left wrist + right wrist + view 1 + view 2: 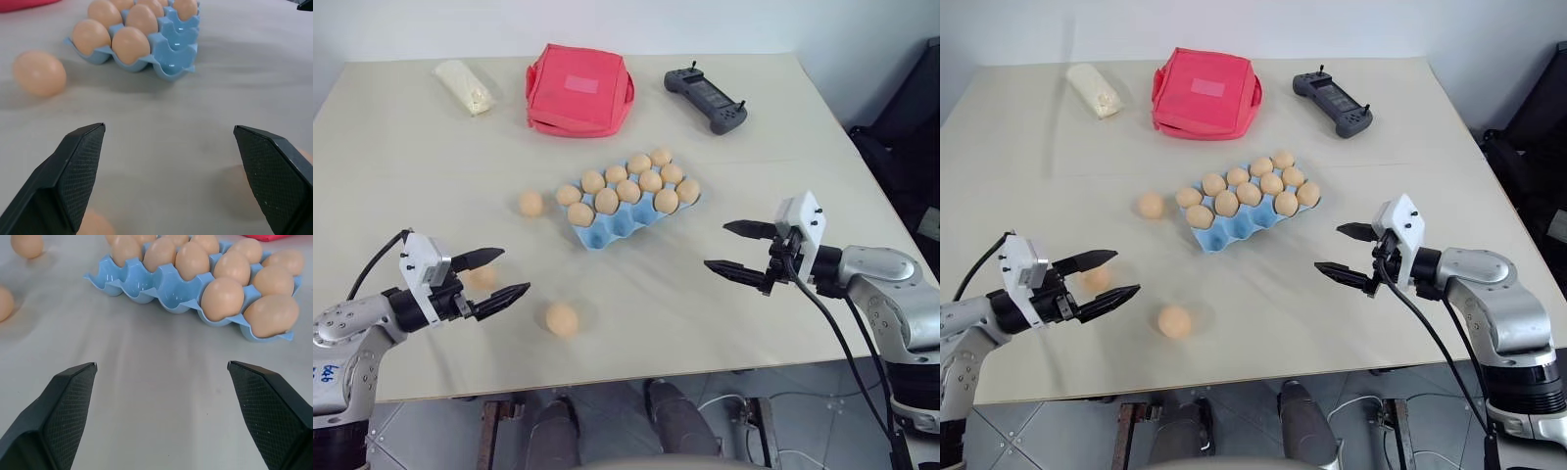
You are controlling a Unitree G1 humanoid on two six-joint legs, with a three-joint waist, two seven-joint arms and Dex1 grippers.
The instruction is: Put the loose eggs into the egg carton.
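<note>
- The egg carton point(631, 201) sits mid-table, set diagonally, with twelve eggs seated and empty cups at its near-left end, the end closest to the strays.
- Three loose eggs point(562, 319) lie on the table point(401, 147): one just left of the carton, one near the front edge, and one between the fingers of the left gripper point(492, 277) as seen from above.
- The left gripper's jaws stand wide apart with nothing held; it seems headed for the egg near the front edge.
- The right gripper point(740, 250), right of the carton, is likewise fully spread and empty, probably parked clear so the left arm has room.
</note>
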